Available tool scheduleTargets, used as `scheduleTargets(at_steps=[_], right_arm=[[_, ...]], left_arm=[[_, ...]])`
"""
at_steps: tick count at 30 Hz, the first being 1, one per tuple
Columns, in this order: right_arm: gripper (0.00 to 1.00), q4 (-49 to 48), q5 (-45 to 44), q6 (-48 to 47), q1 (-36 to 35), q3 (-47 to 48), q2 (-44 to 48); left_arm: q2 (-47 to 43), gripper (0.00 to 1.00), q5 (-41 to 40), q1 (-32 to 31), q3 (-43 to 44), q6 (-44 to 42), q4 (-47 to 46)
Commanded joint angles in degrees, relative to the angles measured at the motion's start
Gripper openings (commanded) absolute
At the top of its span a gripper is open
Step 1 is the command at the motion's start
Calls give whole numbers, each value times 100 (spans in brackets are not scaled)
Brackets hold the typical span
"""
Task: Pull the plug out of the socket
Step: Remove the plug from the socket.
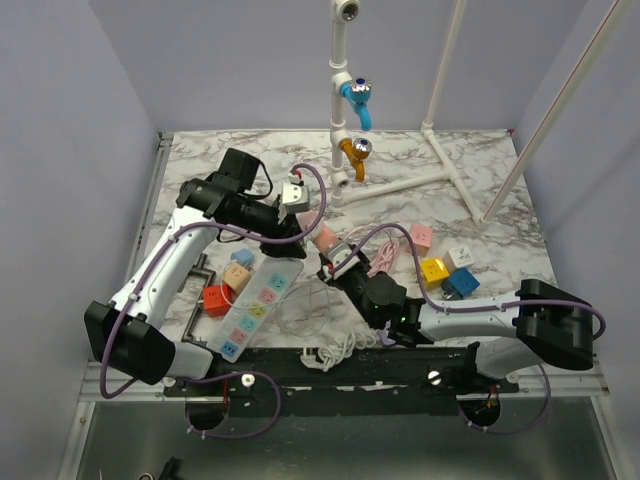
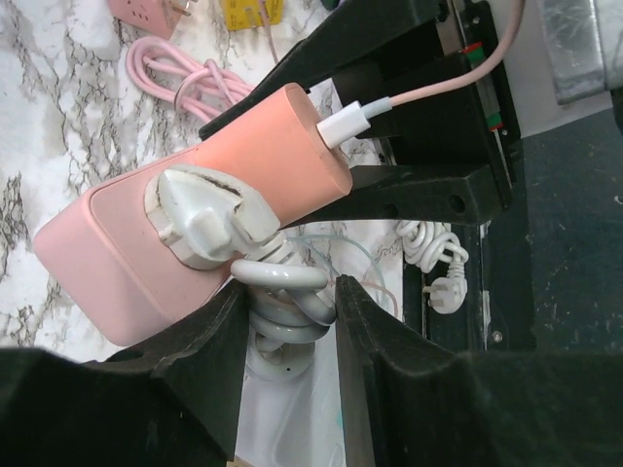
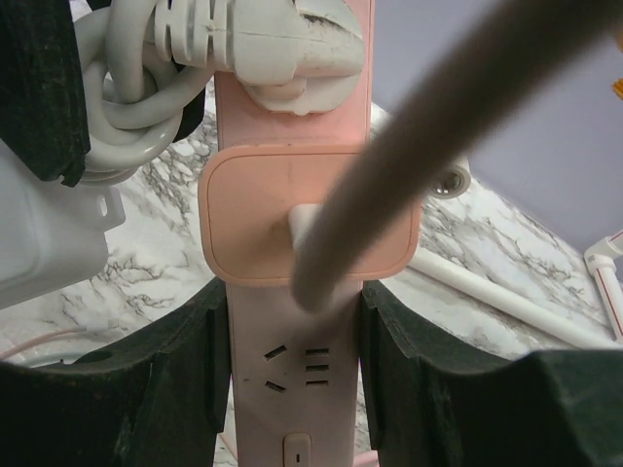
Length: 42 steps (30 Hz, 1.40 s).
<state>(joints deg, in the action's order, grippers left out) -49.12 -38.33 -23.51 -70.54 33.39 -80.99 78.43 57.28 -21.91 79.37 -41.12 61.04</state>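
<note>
A pink socket block [image 3: 292,389] stands between the fingers of my right gripper [image 3: 294,360], which is shut on its sides. A white plug [image 2: 200,219] is seated in the block's face, also showing as the white plug [image 3: 263,44] at the top of the right wrist view. Its white cable [image 2: 287,297] is coiled just below it. My left gripper [image 2: 289,331] is shut on that coil, touching the block's edge. From above, the left gripper [image 1: 300,232] and the right gripper [image 1: 335,262] meet at the pink block [image 1: 325,240] at mid-table.
A white power strip [image 1: 255,305] lies near the left arm, with red [image 1: 216,299] and tan [image 1: 236,276] cubes beside it. Yellow [image 1: 434,270], blue [image 1: 461,282] and pink [image 1: 421,237] cubes sit to the right. A pipe frame with taps [image 1: 356,100] stands behind. Loose white cable [image 1: 340,350] lies at the front.
</note>
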Motion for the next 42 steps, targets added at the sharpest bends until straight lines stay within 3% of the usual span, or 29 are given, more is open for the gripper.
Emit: scheduleTargets(at_steps=[1, 7, 11, 13, 15, 17, 20, 30, 34, 42], right_arm=[[1, 389, 63, 152, 47, 9, -71], [2, 421, 60, 336, 44, -152, -22], [24, 614, 93, 934, 45, -148, 134], [52, 849, 271, 1267, 42, -151, 299], [73, 947, 470, 1506, 46, -228, 485], [85, 956, 637, 1715, 49, -358, 732], [95, 951, 865, 1920, 45, -528, 1069], [99, 417, 1068, 1616, 43, -277, 1227], [98, 1165, 1323, 1809, 36, -294, 1710], [97, 3642, 2518, 3219, 66, -492, 3534]], left_arm=[[-319, 0, 737, -142, 65, -382, 462], [-424, 0, 687, -167, -27, -411, 356], [-566, 0, 264, -164, -316, 246, -339], [-637, 0, 106, -164, -467, 369, -515], [-749, 0, -67, -164, -672, 549, -766], [-836, 0, -200, -164, -817, 595, -900], [-874, 0, -349, -164, -864, 726, -1022], [-848, 0, -601, -173, -846, 952, -1204], [-899, 0, -609, -175, -808, 907, -1145], [-1027, 0, -485, -164, -762, 332, -674]])
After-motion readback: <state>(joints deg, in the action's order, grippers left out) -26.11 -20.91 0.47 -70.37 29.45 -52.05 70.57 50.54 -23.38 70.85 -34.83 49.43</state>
